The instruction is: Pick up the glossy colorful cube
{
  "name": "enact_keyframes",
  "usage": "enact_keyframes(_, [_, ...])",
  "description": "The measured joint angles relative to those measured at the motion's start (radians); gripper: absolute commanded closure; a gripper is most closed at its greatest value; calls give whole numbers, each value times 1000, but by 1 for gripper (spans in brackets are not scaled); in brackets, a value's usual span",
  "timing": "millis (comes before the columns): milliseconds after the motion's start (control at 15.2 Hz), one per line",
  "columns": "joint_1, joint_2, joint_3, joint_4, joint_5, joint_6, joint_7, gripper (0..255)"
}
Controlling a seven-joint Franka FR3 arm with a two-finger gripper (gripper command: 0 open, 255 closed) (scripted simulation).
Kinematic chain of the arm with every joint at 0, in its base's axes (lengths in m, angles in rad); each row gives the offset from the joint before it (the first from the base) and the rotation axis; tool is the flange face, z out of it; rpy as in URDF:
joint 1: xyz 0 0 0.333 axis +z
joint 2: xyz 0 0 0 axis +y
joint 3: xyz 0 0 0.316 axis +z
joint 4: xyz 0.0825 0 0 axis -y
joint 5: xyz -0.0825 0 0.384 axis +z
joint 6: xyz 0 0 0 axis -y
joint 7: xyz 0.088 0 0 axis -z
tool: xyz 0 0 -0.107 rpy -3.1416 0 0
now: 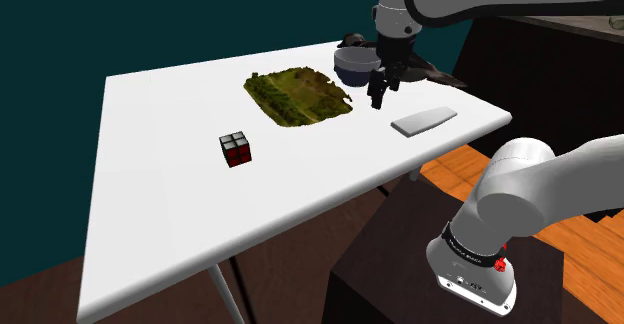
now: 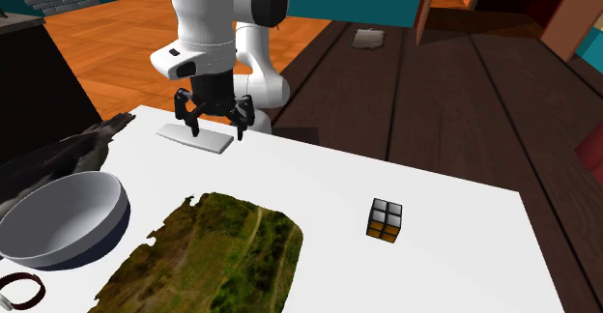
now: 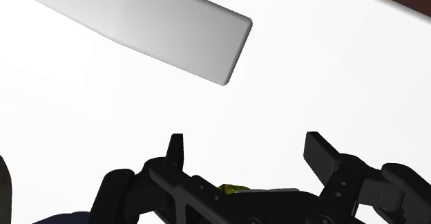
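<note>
1. Glossy black-edged cube (image 1: 236, 149) with multi-coloured tiles sits upright on the white table (image 1: 150, 232), well apart from the end effector, untouched.
2. All-black two-finger end effector (image 1: 380, 87) hangs low over the table, fingers spread apart with nothing between them.
3. A flat, light grey slab with rounded corners (image 1: 423, 121) lies just beside the end effector; in the wrist view it is just ahead of the fingertips, not touching them.
4. A grey-blue round bowl (image 1: 352, 67) stands near the end effector on its other side.
5. A ragged green-brown mossy mat (image 1: 298, 96) lies flat between the end effector and the cube.
</note>
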Motion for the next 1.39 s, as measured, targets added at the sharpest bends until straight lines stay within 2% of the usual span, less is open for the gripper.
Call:
enact_keyframes(198, [8, 24, 20, 10, 18, 9, 26, 0])
enact_keyframes(528, [38, 132, 106, 76, 85, 40, 135, 0])
enact_keyframes(990, [69, 323, 227, 226, 149, 74, 297, 0])
enact_keyframes(1386, [86, 519, 319, 400, 153, 92, 435, 0])
